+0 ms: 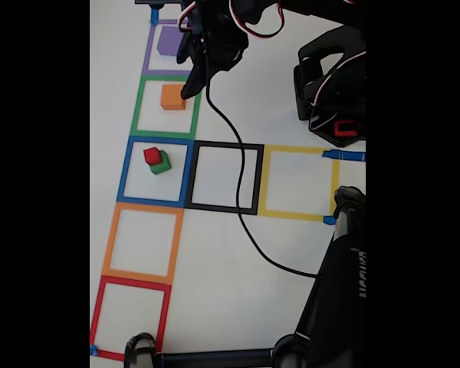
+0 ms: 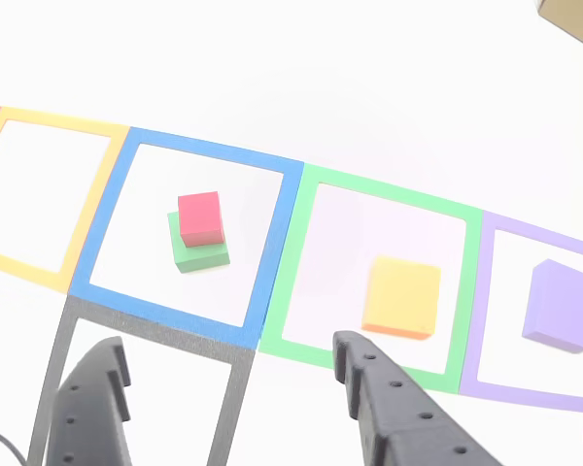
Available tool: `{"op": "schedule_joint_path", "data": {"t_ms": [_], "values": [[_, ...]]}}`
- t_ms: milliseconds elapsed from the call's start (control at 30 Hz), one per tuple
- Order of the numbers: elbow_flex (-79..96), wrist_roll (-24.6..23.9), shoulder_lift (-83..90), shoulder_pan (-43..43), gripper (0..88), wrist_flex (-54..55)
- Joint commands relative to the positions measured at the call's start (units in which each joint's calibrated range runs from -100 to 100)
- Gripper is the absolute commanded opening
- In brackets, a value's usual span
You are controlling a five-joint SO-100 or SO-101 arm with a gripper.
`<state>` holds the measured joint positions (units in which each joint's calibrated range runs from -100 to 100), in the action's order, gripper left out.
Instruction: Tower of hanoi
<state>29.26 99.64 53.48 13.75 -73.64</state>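
Observation:
Four cubes sit in a row of tape squares. In the blue tape square, the red cube (image 1: 152,156) (image 2: 199,217) is stacked on the green cube (image 1: 162,165) (image 2: 200,256). The orange cube (image 1: 172,96) (image 2: 401,298) rests alone inside the green tape square. The purple cube (image 1: 169,40) (image 2: 560,303) lies in the purple tape square. My gripper (image 1: 188,77) (image 2: 228,364) hangs open and empty above the table, near the edge of the green square just beside the orange cube. Its two black fingers (image 2: 360,374) enter the other view from the bottom.
Black (image 1: 224,178), yellow (image 1: 299,182), orange (image 1: 142,241) and red (image 1: 130,318) tape squares hold nothing. A black cable (image 1: 241,215) runs across the table over the black square. My black arm base (image 1: 333,92) stands at the right, a black stand (image 1: 337,291) at the bottom right.

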Motion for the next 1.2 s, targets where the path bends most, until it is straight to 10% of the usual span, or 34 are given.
{"op": "schedule_joint_path", "data": {"t_ms": [0,700,1167], "values": [[12.6,0.4,3.6,1.0,29.1,14.7],[52.7,0.4,-18.3,4.3,32.0,92.7],[52.0,0.4,-40.3,3.6,31.1,115.3]]}}
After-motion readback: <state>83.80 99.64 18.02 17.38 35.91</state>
